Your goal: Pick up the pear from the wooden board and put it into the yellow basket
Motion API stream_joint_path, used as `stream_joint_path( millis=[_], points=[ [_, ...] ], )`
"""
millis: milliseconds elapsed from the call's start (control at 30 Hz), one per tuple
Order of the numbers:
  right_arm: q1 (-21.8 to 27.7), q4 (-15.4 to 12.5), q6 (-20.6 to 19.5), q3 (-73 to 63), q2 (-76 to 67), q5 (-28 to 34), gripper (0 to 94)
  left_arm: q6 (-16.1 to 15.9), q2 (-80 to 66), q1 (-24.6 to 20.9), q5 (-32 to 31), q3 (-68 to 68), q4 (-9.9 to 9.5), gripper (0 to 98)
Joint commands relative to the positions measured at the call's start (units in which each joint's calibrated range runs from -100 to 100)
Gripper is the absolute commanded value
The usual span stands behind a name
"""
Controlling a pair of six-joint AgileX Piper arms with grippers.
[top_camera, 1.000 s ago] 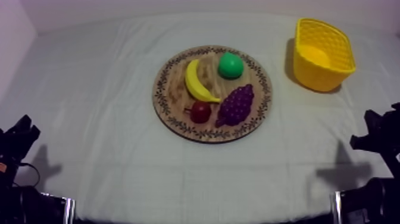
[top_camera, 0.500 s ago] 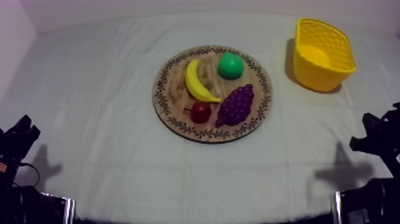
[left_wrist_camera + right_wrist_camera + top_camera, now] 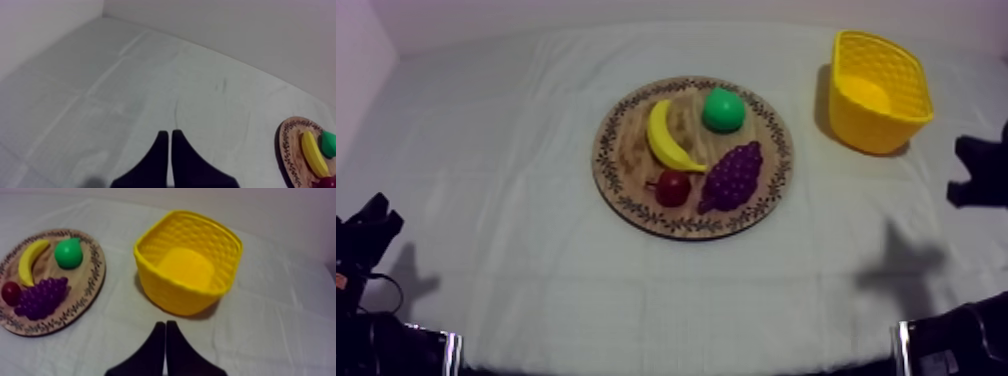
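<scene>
Found pear (image 3: 723, 109) untouched on wooden board (image 3: 636, 214), far side, mid worktop (image 3: 486, 150).
Noted right tool (image 3: 165, 324) closed, empty, facing yellow basket (image 3: 856, 125) near far right corner, pear leftward; judged nearer than closed left tool (image 3: 167, 134).

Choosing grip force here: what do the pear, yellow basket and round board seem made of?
The pear: probably moulded plastic, smooth, evenly green with a faint sheen.
The yellow basket: likely plastic, one even colour, walls moulded in a woven pattern.
The round board: looks like wood, matt, with grain streaks and a dark leafy pattern round the rim.
</scene>
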Motion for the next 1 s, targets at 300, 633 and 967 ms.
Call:
stream_joint_path(
  millis=[300,633,967],
  points=[
    [-16.4,11.6,-16.7,-28.0,33.8,6.1,0.6,0.0,0.0,0.0,0.0,0.0,0.00,0.1],
    [-19.5,6.7,-17.3,-42.5,54.5,7.5,0.6,0.0,0.0,0.0,0.0,0.0,0.00,0.1],
    [-19.4,2.5,-15.9,-53.5,68.3,8.1,0.6,0.0,0.0,0.0,0.0,0.0,0.00,0.1]
  ],
)
